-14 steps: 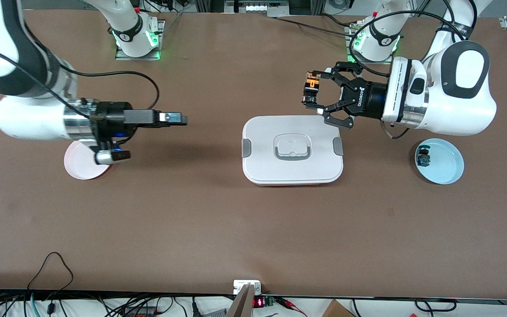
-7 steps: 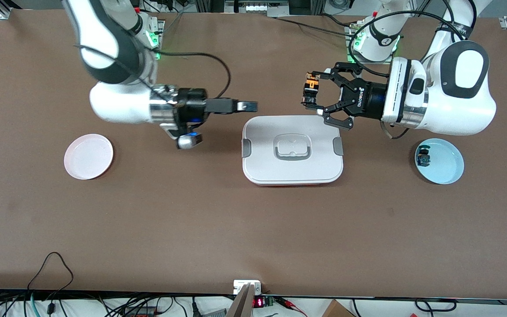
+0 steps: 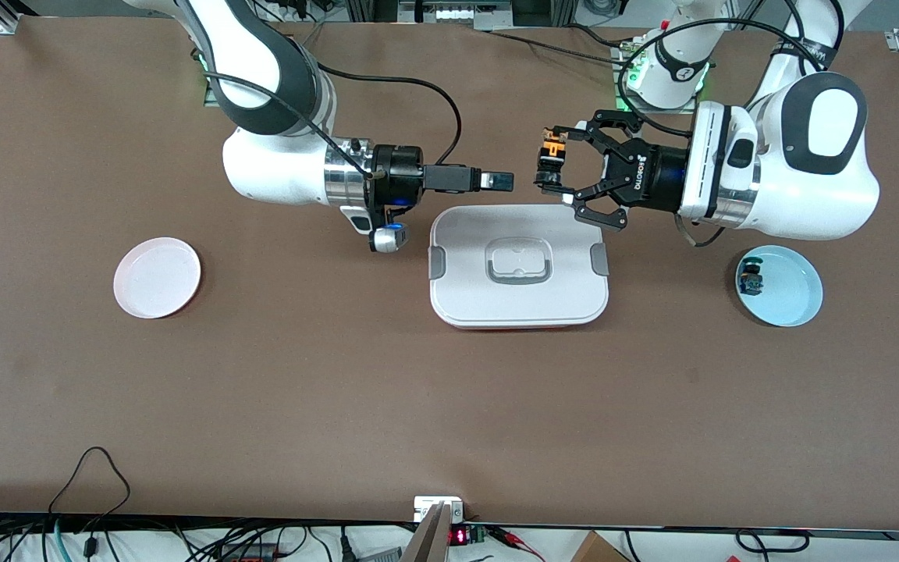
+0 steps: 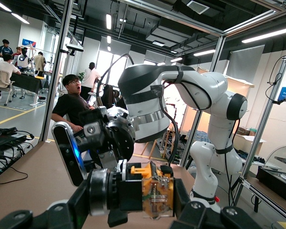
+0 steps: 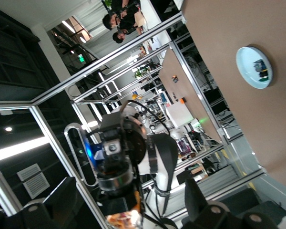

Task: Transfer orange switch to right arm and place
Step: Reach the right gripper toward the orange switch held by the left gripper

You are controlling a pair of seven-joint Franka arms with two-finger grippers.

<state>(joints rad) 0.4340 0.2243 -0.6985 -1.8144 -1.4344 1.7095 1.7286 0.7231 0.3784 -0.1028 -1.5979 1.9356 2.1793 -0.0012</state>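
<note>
The orange switch (image 3: 551,156) hangs in the air, and my left gripper (image 3: 549,165), the black claw, is shut on it. It is held over the table by the edge of the white lidded container (image 3: 457,300) nearest the arm bases. In the left wrist view the switch (image 4: 155,193) lies sideways between the claw's pads. My right gripper (image 3: 502,181), slim and black, points at the switch from a short gap away and is open. In the right wrist view its fingers (image 5: 196,200) stand wide apart, with the switch (image 5: 123,218) ahead between them.
A pink plate (image 3: 157,277) lies toward the right arm's end of the table. A light blue plate (image 3: 789,300) toward the left arm's end holds a small green-capped part (image 3: 751,279). The blue plate (image 5: 254,67) also shows in the right wrist view.
My right arm has swung from over the pink plate across the table until its open gripper is close to the switch. The left arm has held still with the switch.
</note>
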